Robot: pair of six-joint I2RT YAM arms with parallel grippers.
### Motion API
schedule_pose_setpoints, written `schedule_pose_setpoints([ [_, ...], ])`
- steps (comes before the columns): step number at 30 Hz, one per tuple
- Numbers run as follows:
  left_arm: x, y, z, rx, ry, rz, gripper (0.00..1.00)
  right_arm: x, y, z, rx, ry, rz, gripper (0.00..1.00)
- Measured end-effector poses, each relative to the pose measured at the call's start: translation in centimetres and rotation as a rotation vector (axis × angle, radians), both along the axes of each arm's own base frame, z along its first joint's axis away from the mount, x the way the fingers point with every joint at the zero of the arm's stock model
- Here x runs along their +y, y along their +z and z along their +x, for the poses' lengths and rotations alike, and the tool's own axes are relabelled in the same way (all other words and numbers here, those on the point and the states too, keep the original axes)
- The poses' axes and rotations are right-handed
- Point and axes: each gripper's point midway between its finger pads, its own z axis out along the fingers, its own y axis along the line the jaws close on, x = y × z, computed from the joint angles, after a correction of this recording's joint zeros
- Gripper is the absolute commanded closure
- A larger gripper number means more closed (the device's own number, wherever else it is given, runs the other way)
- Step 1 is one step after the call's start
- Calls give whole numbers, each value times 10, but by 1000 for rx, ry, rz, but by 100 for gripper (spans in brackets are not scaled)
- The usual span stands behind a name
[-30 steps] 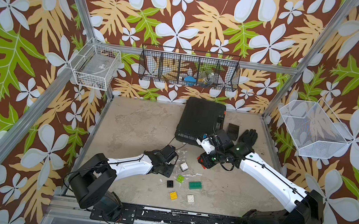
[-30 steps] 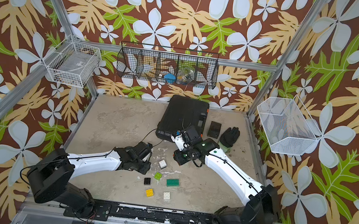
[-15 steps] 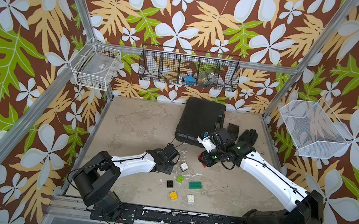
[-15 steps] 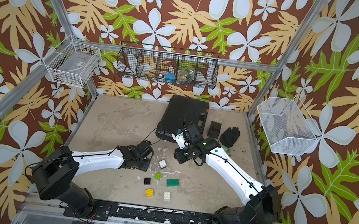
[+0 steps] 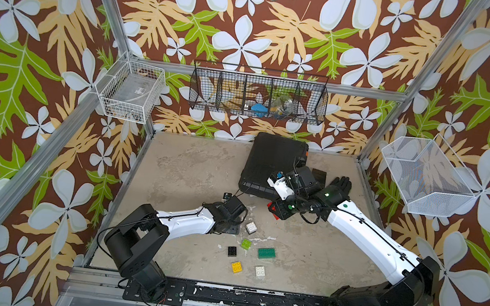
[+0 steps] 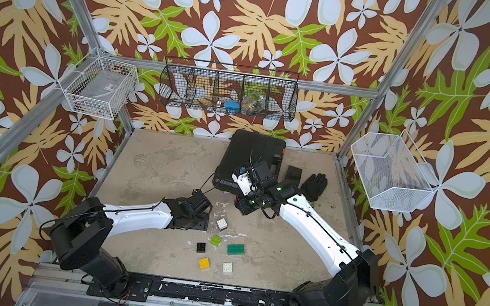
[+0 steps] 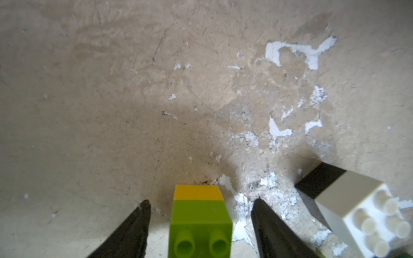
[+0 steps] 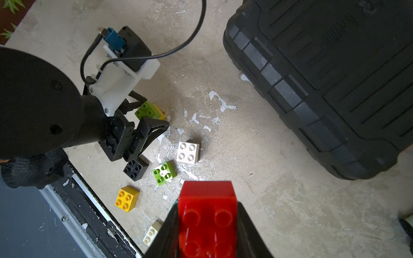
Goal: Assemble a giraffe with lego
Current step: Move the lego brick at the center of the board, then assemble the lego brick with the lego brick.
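My left gripper is open low over the table. A lime green brick joined on a yellow one stands between its fingers, with a gap on each side. The same pair shows in the right wrist view. My right gripper is shut on a red brick, held above the table near the case. Loose lego lies in front: a white brick, lime, dark green, black, yellow and another white. The giraffe is out of view.
A large black case lies at the back, with a small black box and a black glove to its right. Wire baskets hang on the walls. The metal rail runs along the front edge.
My left gripper's jaws have opened wider around the lime and yellow bricks. The left arm shifted slightly. The right arm rose and shifted slightly with the red brick.
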Motion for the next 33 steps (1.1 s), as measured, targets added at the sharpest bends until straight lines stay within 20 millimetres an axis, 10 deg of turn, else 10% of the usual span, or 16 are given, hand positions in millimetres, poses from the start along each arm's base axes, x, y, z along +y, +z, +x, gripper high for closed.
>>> schedule_pose_setpoints([
  [12,16,78,-1,-113,38,-172,15,3,9,0,-29,78,-21,77],
  [18,89,56,-19,-42,160,-95,16,42,-2,-8,-36,236,-58,77],
  [26,93,56,-18,-19,179,-156,17,111,-42,-30,-38,474,-156,77],
  [33,98,48,-24,18,198,-180,18,134,-71,-24,-49,552,-213,76],
])
